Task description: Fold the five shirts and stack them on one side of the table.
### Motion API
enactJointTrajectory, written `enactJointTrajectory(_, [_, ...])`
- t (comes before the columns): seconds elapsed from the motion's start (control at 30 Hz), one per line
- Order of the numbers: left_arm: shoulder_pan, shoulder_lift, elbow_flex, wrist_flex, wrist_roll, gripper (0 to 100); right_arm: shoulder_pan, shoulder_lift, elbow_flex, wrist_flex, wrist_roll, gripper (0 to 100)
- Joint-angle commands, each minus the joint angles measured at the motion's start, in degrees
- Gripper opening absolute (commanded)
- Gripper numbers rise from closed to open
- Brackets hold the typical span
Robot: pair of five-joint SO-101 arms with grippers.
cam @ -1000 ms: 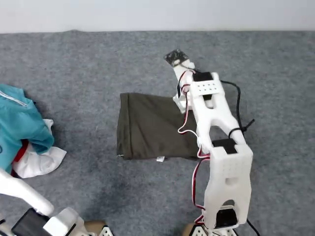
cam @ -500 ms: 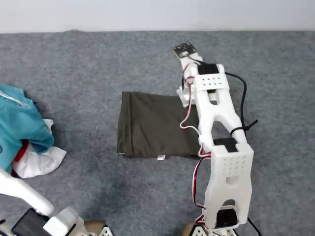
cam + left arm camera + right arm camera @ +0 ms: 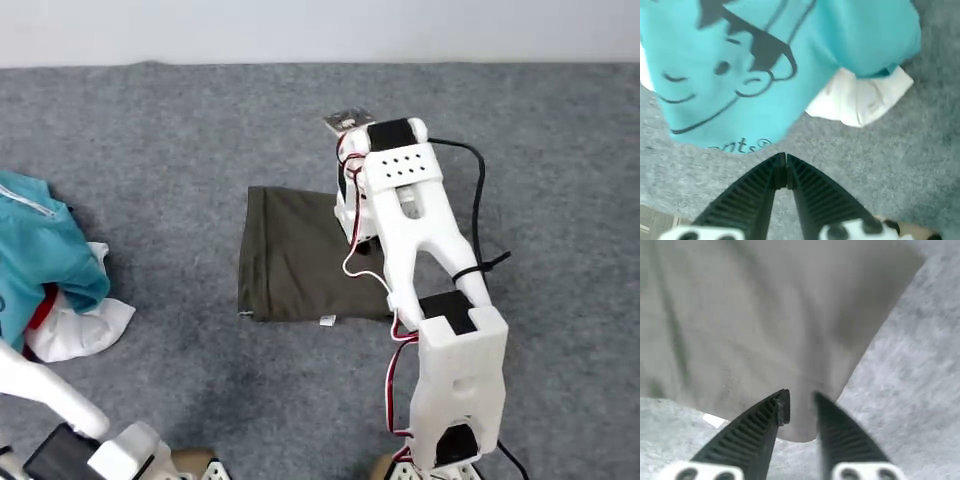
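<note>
The right claw (image 3: 800, 407) was swung from beyond the olive shirt's (image 3: 295, 260) far corner to above its right edge, slightly parted and holding nothing, so another fold seemed intended. The left claw (image 3: 786, 165) was seen closed and empty beside the teal shirt (image 3: 765, 60), well apart from the olive shirt.

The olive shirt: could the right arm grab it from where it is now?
Probably yes. The right tool is slightly open and poised right at the edge of the olive shirt, which lies flat on the table. Nothing sits between the two.
</note>
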Motion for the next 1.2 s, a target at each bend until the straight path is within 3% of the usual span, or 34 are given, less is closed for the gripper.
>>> enactJointTrajectory(0.0, [0.00, -2.73, 0.48, 1.32, -1.85, 1, -0.31, -3.03, 1.93, 2.33, -9.85, 23.6])
enactJointTrajectory(0.13, [0.00, -2.73, -0.75, 1.32, -1.76, 1, -0.40, -2.95, 5.89, 1.45, -13.36, 30.8])
enactJointTrajectory(0.7, [-0.09, -2.81, -1.63, 1.32, -1.67, 1, -1.36, -2.86, 29.45, -22.46, -13.36, 29.9])
enactJointTrajectory(0.97, [-0.09, -2.81, -1.63, 1.32, -1.67, 1, -3.03, 0.22, 29.27, -21.32, -10.46, 0.2])
enactJointTrajectory(1.17, [-0.09, -2.81, -1.63, 1.41, -1.67, 1, 0.92, -2.07, 29.27, -17.98, -8.62, 0.9])
